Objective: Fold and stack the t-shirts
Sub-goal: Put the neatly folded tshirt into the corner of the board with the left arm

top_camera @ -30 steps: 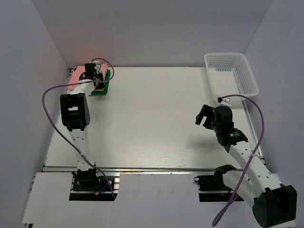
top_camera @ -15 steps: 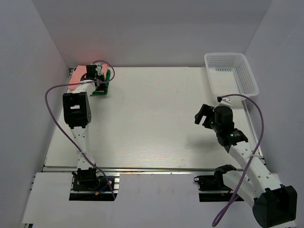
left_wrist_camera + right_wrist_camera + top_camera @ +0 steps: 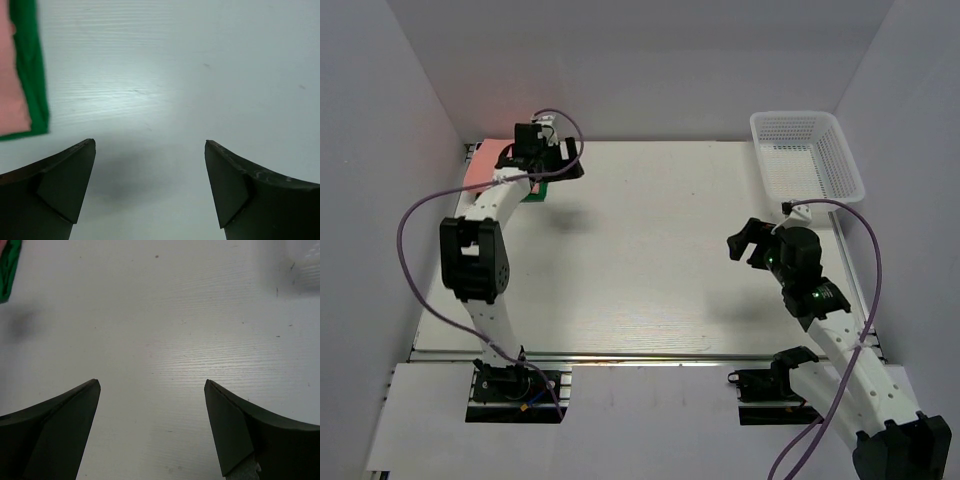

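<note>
- T-shirts (image 3: 485, 168) lie stacked at white table's (image 3: 650, 240) far-left corner: salmon-pink cloth shirt (image 3: 10, 85) atop bright green cloth shirt (image 3: 32, 75)
- Left pincer (image 3: 150, 165), right pincer (image 3: 150, 405): wide, empty
- Stack seems done; next, arms need only withdraw

The salmon-pink t-shirt (image 3: 9, 85) lies folded flat atop the green t-shirt (image 3: 31, 70), stacked at the far-left corner of the table (image 3: 650, 250).
</note>
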